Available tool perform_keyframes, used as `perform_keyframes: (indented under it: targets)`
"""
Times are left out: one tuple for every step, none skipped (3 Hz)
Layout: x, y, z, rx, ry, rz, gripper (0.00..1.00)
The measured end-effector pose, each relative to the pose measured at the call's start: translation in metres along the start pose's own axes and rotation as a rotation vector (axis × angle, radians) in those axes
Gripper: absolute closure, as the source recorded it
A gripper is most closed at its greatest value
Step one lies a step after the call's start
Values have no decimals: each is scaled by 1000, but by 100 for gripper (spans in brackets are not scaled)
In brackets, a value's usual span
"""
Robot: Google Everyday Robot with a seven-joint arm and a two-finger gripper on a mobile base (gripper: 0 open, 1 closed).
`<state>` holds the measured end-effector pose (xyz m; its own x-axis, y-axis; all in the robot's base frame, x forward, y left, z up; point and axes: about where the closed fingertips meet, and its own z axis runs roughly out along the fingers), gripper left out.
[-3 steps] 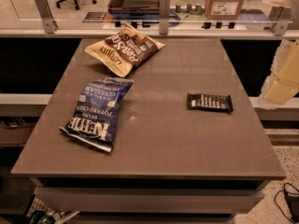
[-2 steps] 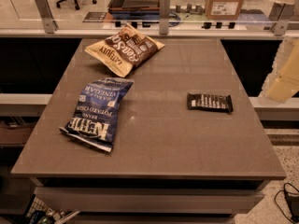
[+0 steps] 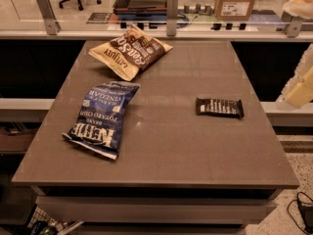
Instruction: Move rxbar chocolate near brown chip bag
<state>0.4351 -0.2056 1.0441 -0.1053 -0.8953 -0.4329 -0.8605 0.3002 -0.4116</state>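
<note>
Table (image 3: pixel 166 151), three items lying flat. One blue chip bag (image 3: pixel 100 119), left of centre, near the left edge. One brown chip bag (image 3: pixel 131 50), back left by the far edge, apart from the blue one. One chocolate bar (image 3: pixel 219 106), right of centre, well apart from both bags, bare tabletop between. Gripper (image 3: pixel 301 89), pale shape beyond the right edge; fully open.

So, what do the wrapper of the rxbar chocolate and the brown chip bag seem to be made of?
The rxbar chocolate: thin black film, probably plastic, lying flat with a faint sheen. The brown chip bag: foil-like plastic, judging by its creases and puffed shape. The gripper, seemingly the pale shape, is beyond the table's right edge.
</note>
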Motion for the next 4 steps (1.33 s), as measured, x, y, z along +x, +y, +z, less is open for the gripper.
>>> perform_keyframes:
  targets:
    - [18, -6, 21, -49, -82, 42, 0]
    - [30, -9, 48, -103, -149, 73, 0]
    - [39, -11, 81, -147, -209, 113, 0]
    - [46, -13, 118, -147, -282, 149, 0]
